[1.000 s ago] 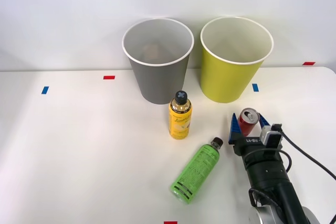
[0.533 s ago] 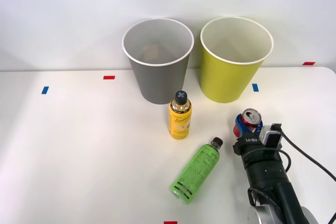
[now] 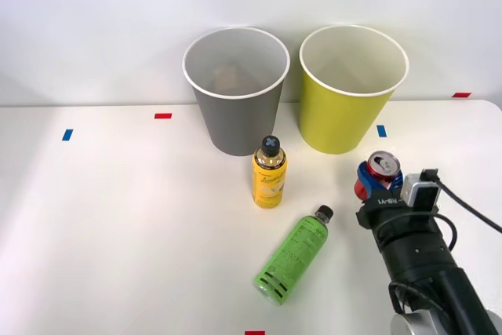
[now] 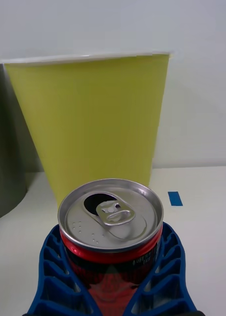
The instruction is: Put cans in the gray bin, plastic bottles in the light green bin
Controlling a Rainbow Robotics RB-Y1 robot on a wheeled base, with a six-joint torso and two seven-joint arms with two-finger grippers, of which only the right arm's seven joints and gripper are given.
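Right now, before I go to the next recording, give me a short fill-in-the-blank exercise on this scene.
1. The right gripper is shut on the red ____.
2. The green bottle lies on its ____ on the table.
3. The yellow bottle stands upright in front of the ____ bin.
4. The can's pull-tab opening is already ____.

Missing words: can; side; gray; open

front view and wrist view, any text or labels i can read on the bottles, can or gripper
Nothing reads clearly.
green bottle: printed label, too small to read.
yellow bottle: dark script on its label, blurred.
red can: no readable print.
right gripper: white lettering on the black mount behind it, illegible.
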